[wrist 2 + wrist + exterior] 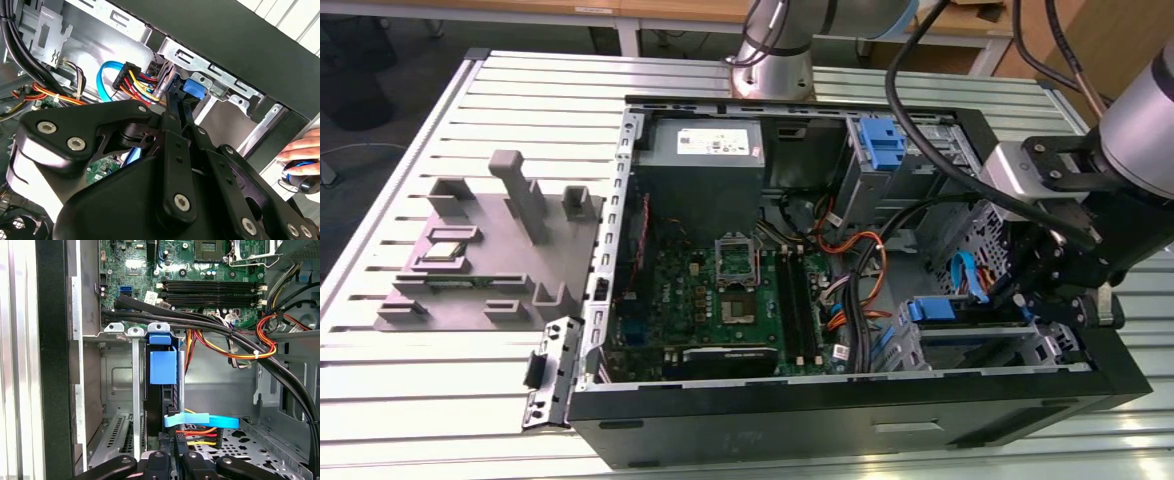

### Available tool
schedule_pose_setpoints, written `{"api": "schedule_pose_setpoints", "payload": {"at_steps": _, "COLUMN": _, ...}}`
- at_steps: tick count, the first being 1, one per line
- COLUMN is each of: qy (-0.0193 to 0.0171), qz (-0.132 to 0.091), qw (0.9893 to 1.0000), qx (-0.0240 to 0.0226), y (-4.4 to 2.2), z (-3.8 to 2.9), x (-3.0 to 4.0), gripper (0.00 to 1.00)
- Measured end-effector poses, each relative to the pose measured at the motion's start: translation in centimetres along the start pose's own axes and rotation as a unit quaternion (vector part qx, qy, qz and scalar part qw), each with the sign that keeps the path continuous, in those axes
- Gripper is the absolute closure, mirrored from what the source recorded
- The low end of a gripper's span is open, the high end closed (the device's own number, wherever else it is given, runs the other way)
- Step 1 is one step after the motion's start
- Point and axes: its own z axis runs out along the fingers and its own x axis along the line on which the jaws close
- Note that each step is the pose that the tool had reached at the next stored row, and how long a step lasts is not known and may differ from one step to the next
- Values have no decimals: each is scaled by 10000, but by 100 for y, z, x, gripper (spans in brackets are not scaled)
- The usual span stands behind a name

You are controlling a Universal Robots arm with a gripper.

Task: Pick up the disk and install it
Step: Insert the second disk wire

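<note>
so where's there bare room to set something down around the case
The slatted table is bare in front of the grey fixture plate and beyond it, on the exterior view's left. Inside the computer case it is crowded: motherboard, cables, and the claw at the drive bay.

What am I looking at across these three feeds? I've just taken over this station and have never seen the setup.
The exterior view looks down on an open computer case lying on a slatted metal table. Inside it are a green motherboard and a grey power-supply box. A grey fixture block sits on the table at the exterior view's left. The robot arm reaches in from the exterior view's right.

The two wrist views come from cameras riding on the arm. In both, the black gripper is down in the drive cage. In the first wrist view, the disk, in its blue carrier, stands edge-on in a cage slot, with the gripper's fingers right at its near edge. Whether they are clamped on it I cannot tell. In the second wrist view, a person's hand rests on a mouse outside the case.
</note>
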Motion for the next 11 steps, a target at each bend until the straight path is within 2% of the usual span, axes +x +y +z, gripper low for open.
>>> {"api": "schedule_pose_setpoints", "payload": {"at_steps": 4, "qy": 5, "qz": 0, "qw": 10000, "qx": 0, "y": 1, "z": 17, "x": 1, "gripper": 84}}
{"api": "schedule_pose_setpoints", "payload": {"at_steps": 9, "qy": -8, "qz": 1, "qw": 10000, "qx": -1, "y": 2, "z": 28, "x": 1, "gripper": 84}}
{"api": "schedule_pose_setpoints", "payload": {"at_steps": 10, "qy": -13, "qz": 1, "qw": 10000, "qx": -1, "y": 3, "z": 35, "x": 1, "gripper": 83}}
{"api": "schedule_pose_setpoints", "payload": {"at_steps": 11, "qy": -10, "qz": 1, "qw": 10000, "qx": 0, "y": 2, "z": 34, "x": 2, "gripper": 77}}
